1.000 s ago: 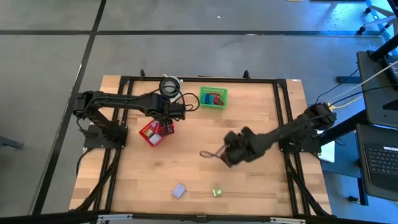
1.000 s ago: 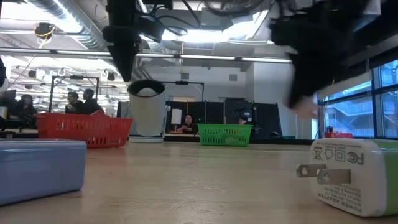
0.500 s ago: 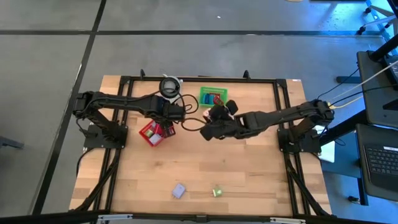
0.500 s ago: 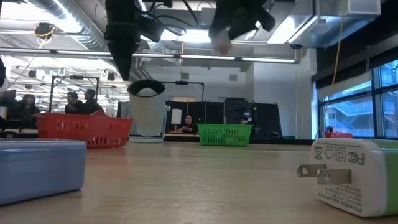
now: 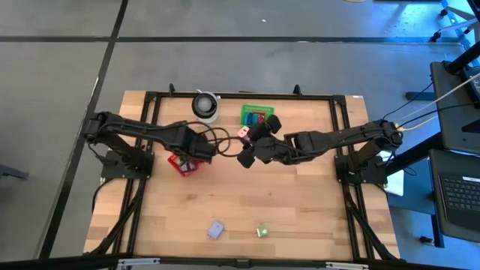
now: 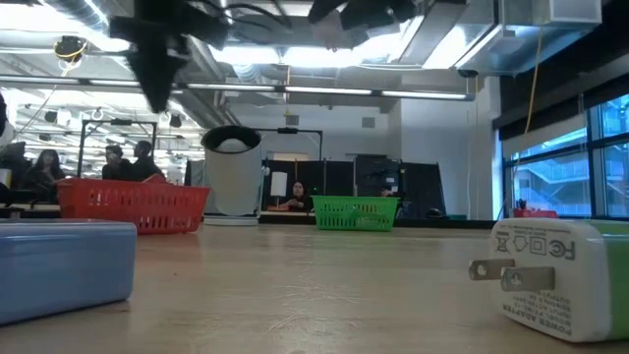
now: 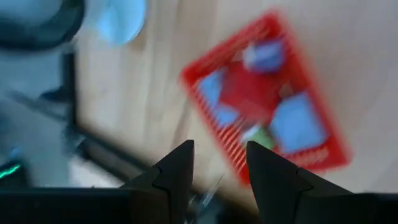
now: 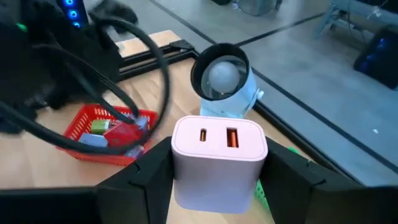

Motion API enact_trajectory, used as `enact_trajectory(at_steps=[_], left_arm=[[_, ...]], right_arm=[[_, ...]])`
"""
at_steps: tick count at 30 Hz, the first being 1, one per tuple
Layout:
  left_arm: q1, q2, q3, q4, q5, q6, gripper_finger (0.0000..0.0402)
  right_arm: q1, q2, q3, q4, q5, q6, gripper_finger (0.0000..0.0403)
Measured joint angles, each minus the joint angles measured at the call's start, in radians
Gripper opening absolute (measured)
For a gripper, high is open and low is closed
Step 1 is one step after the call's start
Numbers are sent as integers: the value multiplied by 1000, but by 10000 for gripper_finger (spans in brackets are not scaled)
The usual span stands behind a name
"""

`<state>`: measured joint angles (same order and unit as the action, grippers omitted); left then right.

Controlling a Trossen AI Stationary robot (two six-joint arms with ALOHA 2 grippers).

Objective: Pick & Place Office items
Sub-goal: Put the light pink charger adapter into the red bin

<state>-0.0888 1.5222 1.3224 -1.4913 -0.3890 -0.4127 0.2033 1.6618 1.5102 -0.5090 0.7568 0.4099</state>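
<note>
Pink charger (image 8: 219,160) sits clamped in my right tool (image 5: 245,137), raised above the worktop (image 5: 300,210) between the red basket (image 5: 182,162) and green basket (image 5: 257,115), while my left tool (image 7: 217,163) hovers over the red basket, fingers slightly apart and holding nothing.

Both arms are dark, near-black throughout, built of slim tubular links joined by bulkier rounded joint housings. Left arm (image 5: 142,131): loose black cable loops out past its wrist end. Right arm (image 5: 337,140): chunkier block-like housings near the wrist; a pale yellowish cable runs off from its base end. Left gripper (image 7: 217,177): two matte black fingers (image 7: 177,171), wedge-shaped, angular facets, tapering to blunt tips. Right gripper (image 8: 217,180): same black faceted fingers (image 8: 140,180), broad at the root. No markings legible on either arm.
</note>
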Motion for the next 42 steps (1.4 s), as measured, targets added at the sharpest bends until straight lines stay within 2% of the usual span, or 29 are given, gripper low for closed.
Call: enact_trajectory(at_steps=[3, 6, 12, 14, 17, 20, 25, 30, 33, 38, 42], left_arm=[[-14, -38, 0, -79, -21, -85, 143], [-36, -92, 0, -56, -27, -131, 143], [-122, -239, 0, 224, -114, -97, 143], [-150, -290, 0, 336, -174, -87, 143], [-181, -352, 0, 467, -268, -98, 144], [-193, -388, 0, 569, -303, -74, 150], [-198, -385, 0, 692, -264, 47, 186], [-199, -333, -3, 737, -249, 232, 226], [-199, -306, -3, 762, -319, 325, 242], [-199, -280, -3, 859, -553, 373, 253], [-198, -278, -3, 966, -589, 374, 253]], right_arm=[[-13, 1, 0, 11, -45, 0, 198], [-27, 1, 0, 35, -91, -7, 198], [-56, 1, 0, 75, -145, -78, 199], [-63, 1, 0, 92, -165, -82, 199], [-77, 1, 0, 128, -216, -91, 199], [-89, 1, 0, 163, -279, -133, 199], [-101, 1, 0, 226, -358, -201, 199], [-115, 1, 0, 334, -384, -173, 199], [-133, 1, 0, 420, -384, -109, 199], [-159, 1, 0, 531, -384, -1, 199], [-163, 1, 0, 599, -383, 13, 199]])
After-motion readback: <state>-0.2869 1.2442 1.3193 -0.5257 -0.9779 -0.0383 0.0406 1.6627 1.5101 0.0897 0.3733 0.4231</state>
